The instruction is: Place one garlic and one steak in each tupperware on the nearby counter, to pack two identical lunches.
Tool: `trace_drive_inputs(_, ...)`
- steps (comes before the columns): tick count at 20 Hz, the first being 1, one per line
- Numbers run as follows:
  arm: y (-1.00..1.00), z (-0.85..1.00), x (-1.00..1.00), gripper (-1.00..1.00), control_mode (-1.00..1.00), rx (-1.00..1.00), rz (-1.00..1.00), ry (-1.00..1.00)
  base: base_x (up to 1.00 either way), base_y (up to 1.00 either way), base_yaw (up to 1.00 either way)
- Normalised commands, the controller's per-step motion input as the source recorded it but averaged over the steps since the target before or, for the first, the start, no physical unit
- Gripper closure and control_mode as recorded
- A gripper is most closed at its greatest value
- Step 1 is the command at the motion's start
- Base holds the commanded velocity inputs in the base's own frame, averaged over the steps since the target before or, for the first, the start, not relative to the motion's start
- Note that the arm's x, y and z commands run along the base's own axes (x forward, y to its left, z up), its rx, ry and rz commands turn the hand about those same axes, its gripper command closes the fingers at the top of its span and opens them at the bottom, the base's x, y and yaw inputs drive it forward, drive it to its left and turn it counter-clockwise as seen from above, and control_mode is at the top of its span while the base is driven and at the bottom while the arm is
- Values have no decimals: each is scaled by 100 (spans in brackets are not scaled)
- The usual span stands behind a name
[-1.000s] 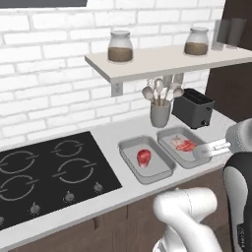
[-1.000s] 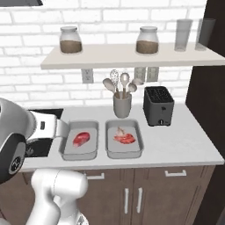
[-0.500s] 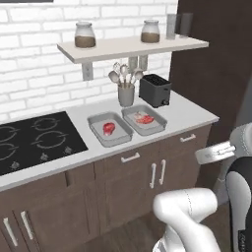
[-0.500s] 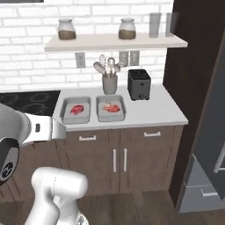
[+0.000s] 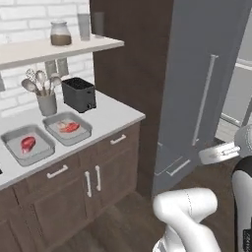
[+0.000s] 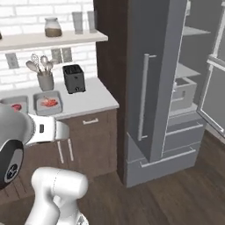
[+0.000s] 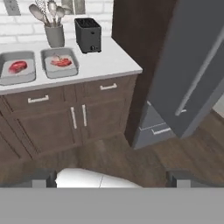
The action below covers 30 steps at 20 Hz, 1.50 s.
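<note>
Two grey tupperware trays are sitting side by side on the pale counter (image 5: pixel 115 114). The left tupperware (image 5: pixel 28 145) is holding one red steak (image 5: pixel 28 143). The right tupperware (image 5: pixel 67 128) is holding the other steak (image 5: pixel 69 127). In the hand view, a pale bit is showing at the far edge of that meat, but it is too small to tell what it is. I cannot make out any garlic for sure.

A black toaster (image 5: pixel 78 94) is standing just behind the right tray, and a grey cup of spoons (image 5: pixel 46 98) is standing beside it. A jar (image 5: pixel 61 33) is sitting on the shelf above.

The right base view is showing something the others are not: the open fridge (image 6: pixel 189 94) with its pale shelves and a grey box inside. The left base view is showing the tall grey fridge door (image 5: pixel 206 93) from the front side.

The hand view is looking down at the brown cabinets (image 7: pixel 65 118) and the dark wood floor (image 7: pixel 131 162). The claw (image 7: pixel 112 177) is sitting at the bottom of that view. One dark fingertip (image 7: pixel 37 178) is far to the left and the other is far to the right, so the claw is spread very wide. It is holding nothing and touching nothing. It is hanging well away from the trays.
</note>
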Motion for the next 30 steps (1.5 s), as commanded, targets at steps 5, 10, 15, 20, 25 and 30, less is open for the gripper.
trace_drive_inputs(5, 0, 0, 0, -100, 100, 0, 0, 0, 40, -58, -57)
trace_drive_inputs(10, 0, 0, 0, -100, 100, 0, 0, 0, 43, -58, -58)
trace_drive_inputs(15, 0, 0, 0, -100, 100, 0, 0, 0, 47, -66, -57)
trace_drive_inputs(20, 0, 0, 0, -100, 100, 0, 0, 0, 38, -60, -56)
trace_drive_inputs(25, 0, 0, 0, -100, 100, 0, 0, 0, 63, -28, -29)
trace_drive_inputs(30, 0, 0, 0, -100, 100, 0, 0, 0, 100, 0, 34)
